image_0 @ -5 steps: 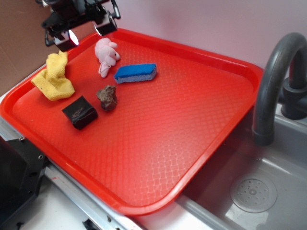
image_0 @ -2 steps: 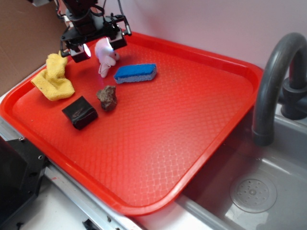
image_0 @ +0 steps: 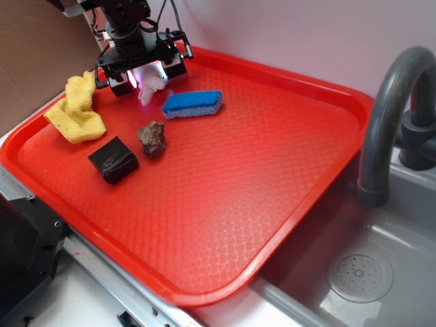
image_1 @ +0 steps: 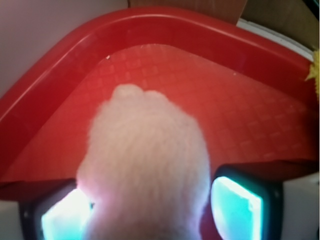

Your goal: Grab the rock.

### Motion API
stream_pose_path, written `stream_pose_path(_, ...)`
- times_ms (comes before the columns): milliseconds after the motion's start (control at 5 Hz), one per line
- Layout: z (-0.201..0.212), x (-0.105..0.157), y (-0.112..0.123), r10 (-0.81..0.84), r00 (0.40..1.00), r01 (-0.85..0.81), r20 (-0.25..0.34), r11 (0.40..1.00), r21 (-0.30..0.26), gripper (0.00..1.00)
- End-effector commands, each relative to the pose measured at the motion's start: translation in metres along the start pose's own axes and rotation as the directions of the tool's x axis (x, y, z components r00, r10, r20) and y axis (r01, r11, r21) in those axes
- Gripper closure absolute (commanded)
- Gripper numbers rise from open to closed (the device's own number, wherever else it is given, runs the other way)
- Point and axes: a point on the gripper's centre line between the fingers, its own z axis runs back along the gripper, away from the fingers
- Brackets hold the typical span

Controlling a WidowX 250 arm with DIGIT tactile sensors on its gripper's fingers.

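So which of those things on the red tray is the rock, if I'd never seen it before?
Start at the big red plastic tray beside the grey sink, and look toward its left end. There, just below the blue rectangular sponge and right of the glossy black rectangular block, lies the small lumpy brown-grey rock. It alone is rough, irregular and mottled; its neighbours are smooth-sided or soft.

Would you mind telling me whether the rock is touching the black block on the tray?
Apart. The exterior view shows a strip of bare red tray between the rock and the black block to its left.
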Motion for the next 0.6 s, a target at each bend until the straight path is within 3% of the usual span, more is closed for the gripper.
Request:
stream_pose_path(0, 0.010, 0.012, 0.006, 0.012, 1.000, -0.011, 0.015, 0.999, -0.033, 1.00)
stream_pose_path(400, 0.056, 0.018, -0.006, -0.182, 0.956, 0.163, -0.230, 0.982, -0.097, 1.00)
